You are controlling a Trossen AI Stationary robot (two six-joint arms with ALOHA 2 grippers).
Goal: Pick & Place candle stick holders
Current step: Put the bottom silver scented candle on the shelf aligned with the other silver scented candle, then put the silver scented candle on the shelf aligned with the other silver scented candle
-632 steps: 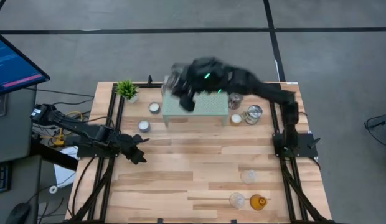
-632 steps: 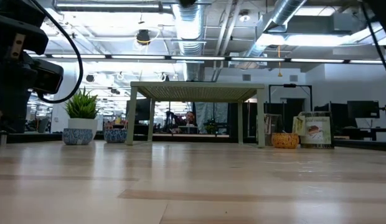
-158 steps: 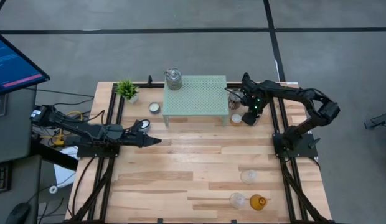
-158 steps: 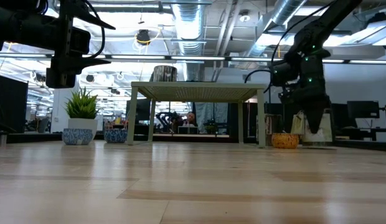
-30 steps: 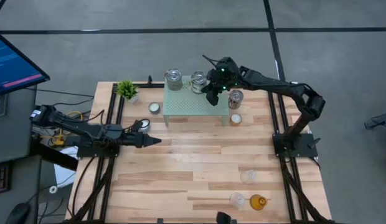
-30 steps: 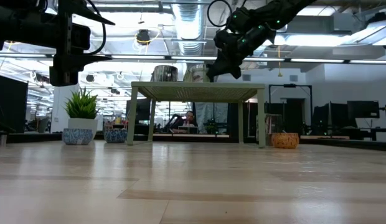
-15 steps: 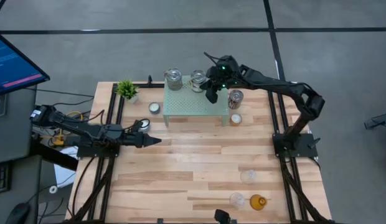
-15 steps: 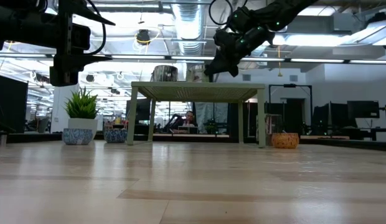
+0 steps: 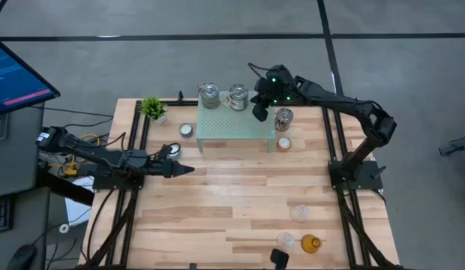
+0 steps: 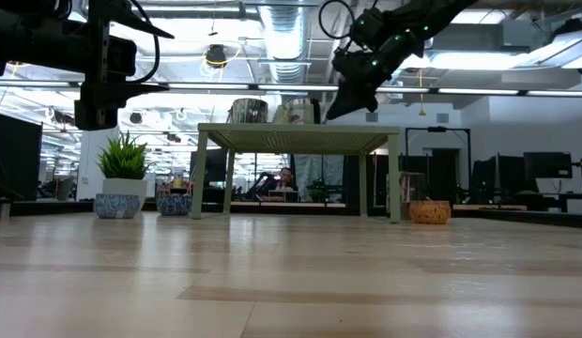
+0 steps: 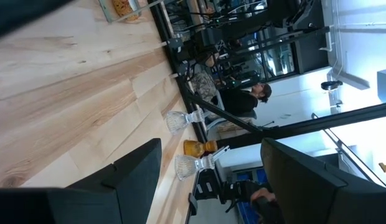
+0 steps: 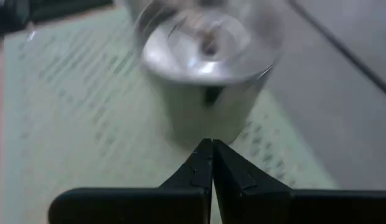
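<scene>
Change: a second ago the right gripper (image 9: 260,113) sat close against the second silvery jar (image 9: 238,97) on the pale green mesh stand (image 9: 236,127); now it has drawn back toward the stand's right end, and the jar stands alone.
Meaning: the second jar looks delivered, and the arm is free for the next holder.
Right gripper: its fingers are pressed together with nothing between them, as the right wrist view shows, the jar (image 12: 205,68) just beyond the tips.
Left gripper (image 9: 180,169): it waits raised over the table's left side, fingers spread apart and empty.
Jars on stand: the first silvery jar (image 9: 208,94) and the second stand side by side along the stand's back edge, apart from each other.
Orientation: both jars are upright, mouths up, long axis vertical; being round, they face no particular way.
Third jar: the third silvery jar (image 9: 283,118) stands on the table just beside the stand's right end, with an orange tealight cup (image 9: 284,143) near it.
Other holders: two blue-grey tealight cups (image 9: 186,130) left of the stand; two clear glass cups (image 9: 299,213) and an amber cup (image 9: 312,243) at the table's near right.
Progress: judged two of three jars placed; the third is likely next.
</scene>
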